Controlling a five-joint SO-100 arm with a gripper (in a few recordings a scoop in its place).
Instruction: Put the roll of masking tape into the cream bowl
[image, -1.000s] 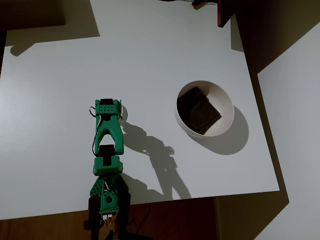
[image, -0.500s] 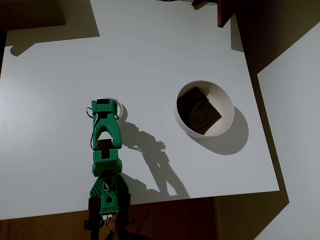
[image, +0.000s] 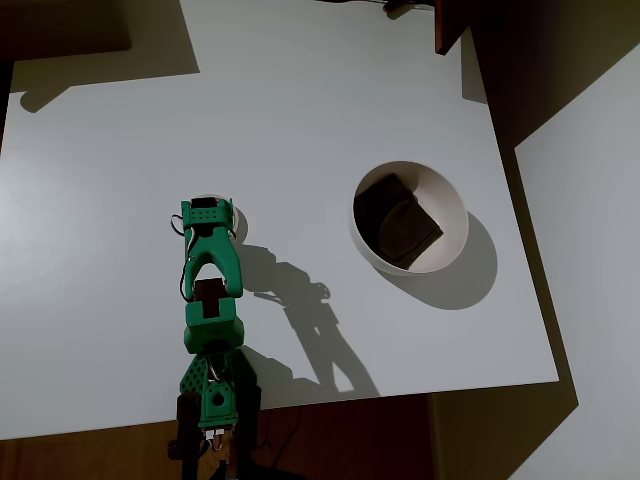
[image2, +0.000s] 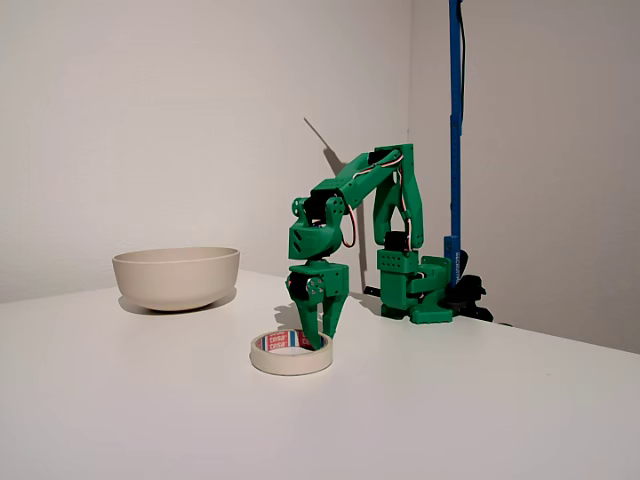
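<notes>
Looks to me like plain test room or small lab corner, not kitchen or shop. I see bare white table (image2: 150, 420) against blank pale walls (image2: 150, 100) meeting in corner, hard single light throwing sharp shadows. Blue vertical pole (image2: 455, 120) stands behind green arm's base (likely camera mast, can't confirm). Dark wooden floor (image: 400, 440) beyond table edge in overhead view.

Overhead view looks straight down; fixed view faces the arm (image2: 360, 240) low.
</notes>
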